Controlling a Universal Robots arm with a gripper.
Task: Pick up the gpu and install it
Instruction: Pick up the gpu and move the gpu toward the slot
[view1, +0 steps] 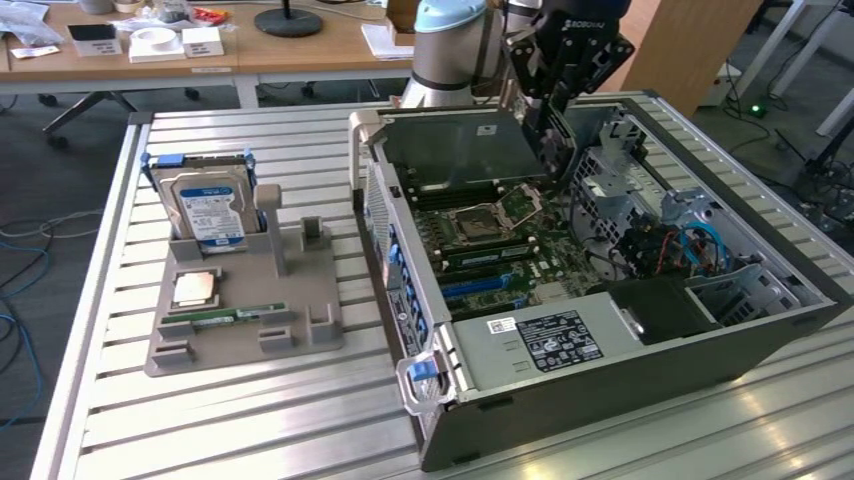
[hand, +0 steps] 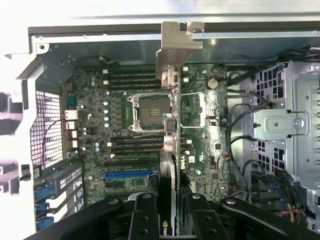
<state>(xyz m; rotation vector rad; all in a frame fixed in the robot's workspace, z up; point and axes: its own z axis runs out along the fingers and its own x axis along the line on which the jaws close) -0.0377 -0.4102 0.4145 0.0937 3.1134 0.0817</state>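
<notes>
The gripper is closed partway, its black fingers clamped on both faces of the gpu, which it holds on edge in the air over the open computer case. In the exterior view the card's dark face hangs across the far end of the case, just inside the far wall and above the motherboard. Its lower edge sits near the memory slots, and I cannot tell whether it touches them. The wrist view shows the card edge-on, its silver bracket reaching the rim of the case wall. The thin edge runs alongside the CPU socket rather than in the blue slot. On one side of the card the board lies open and flat. On the other, a metal drive cage and loose black cables crowd the space. On the slatted table, towards the exterior view's left and well apart from the case, a grey holder carries a hard drive standing upright at its far end, a processor chip and a RAM stick, with bare slats along every edge.
</notes>
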